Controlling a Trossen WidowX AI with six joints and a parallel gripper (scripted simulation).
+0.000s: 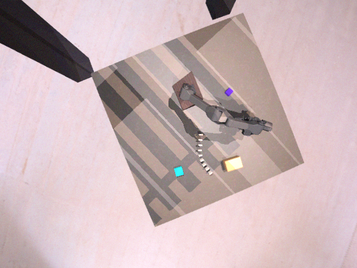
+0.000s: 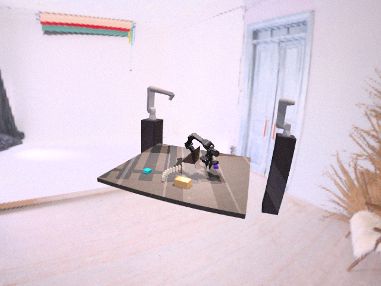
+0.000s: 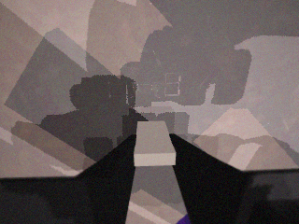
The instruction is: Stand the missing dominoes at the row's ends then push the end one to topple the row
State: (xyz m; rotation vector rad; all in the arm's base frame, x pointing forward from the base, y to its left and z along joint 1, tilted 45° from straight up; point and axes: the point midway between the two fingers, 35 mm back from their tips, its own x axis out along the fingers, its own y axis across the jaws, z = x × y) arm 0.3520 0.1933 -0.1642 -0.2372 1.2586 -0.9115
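Observation:
A curved row of several cream dominoes [image 1: 199,145] [image 2: 163,177] stands upright on the table, from near the arm's base to the left of the orange block in the overhead view. My gripper [image 3: 152,139] [image 2: 208,168] is shut on a separate pale domino [image 3: 154,159], which sits between the fingertips in the wrist view. The gripper is low over the table, to the right of the row in the top and exterior views and well apart from it. The arm hides the held domino in the overhead view. Whether it touches the table cannot be told.
An orange block [image 1: 233,163] [image 2: 183,182] lies between the row's far end and the table's right side. A cyan block [image 1: 178,171] [image 2: 147,170] lies left of the row. A purple cube [image 1: 228,91] [image 2: 215,166] [image 3: 184,219] lies near the gripper. A brown board [image 1: 191,77] is at the arm's base.

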